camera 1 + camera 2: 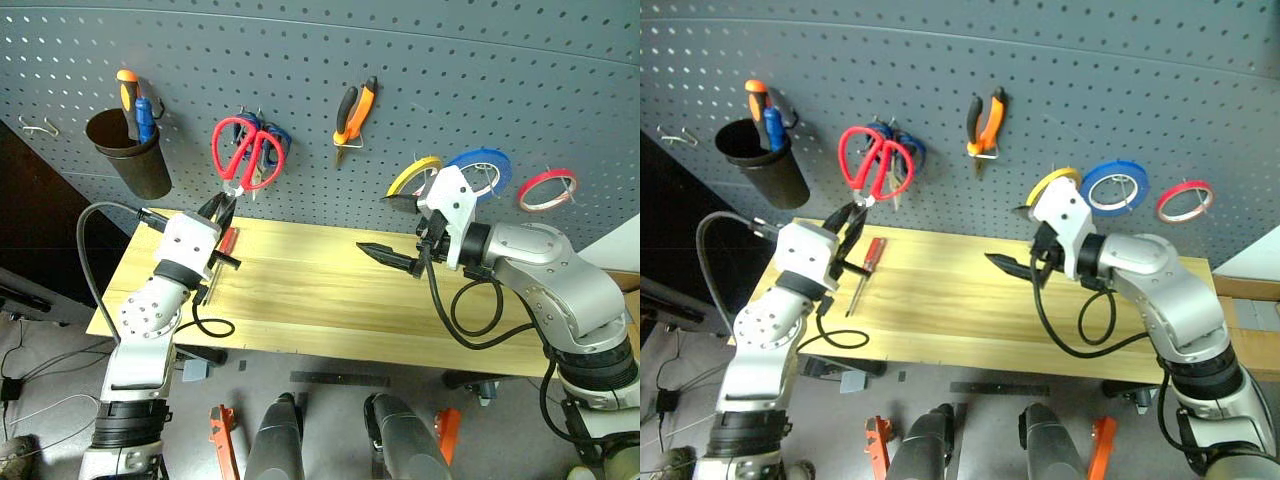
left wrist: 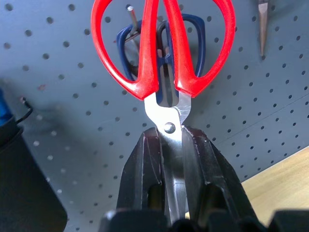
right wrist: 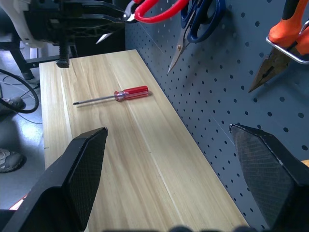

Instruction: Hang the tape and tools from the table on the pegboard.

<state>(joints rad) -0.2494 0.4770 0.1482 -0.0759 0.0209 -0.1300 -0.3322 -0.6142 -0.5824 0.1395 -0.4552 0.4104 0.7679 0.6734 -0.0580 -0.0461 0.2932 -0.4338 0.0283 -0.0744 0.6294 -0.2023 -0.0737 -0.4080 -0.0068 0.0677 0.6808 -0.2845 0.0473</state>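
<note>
My left gripper (image 1: 222,207) is shut on the steel blades of the red-handled scissors (image 2: 161,48). It holds them handles-up against the pegboard (image 1: 500,70), in front of the blue-handled scissors (image 2: 193,29). A metal hook (image 2: 131,17) shows through one red loop. The red-handled screwdriver (image 1: 865,262) lies on the table (image 1: 320,300) beside the left gripper. The orange-and-black pliers (image 1: 353,110) hang on the board. The yellow tape (image 1: 412,175) hangs just behind my right gripper (image 1: 372,224), which is open and holds nothing above the table's middle.
A black cup (image 1: 130,150) holding orange- and blue-handled tools hangs at the board's left. A blue roll (image 1: 480,165) and a red roll (image 1: 547,188) hang to the right of the yellow tape. Black cables trail from both wrists over the table.
</note>
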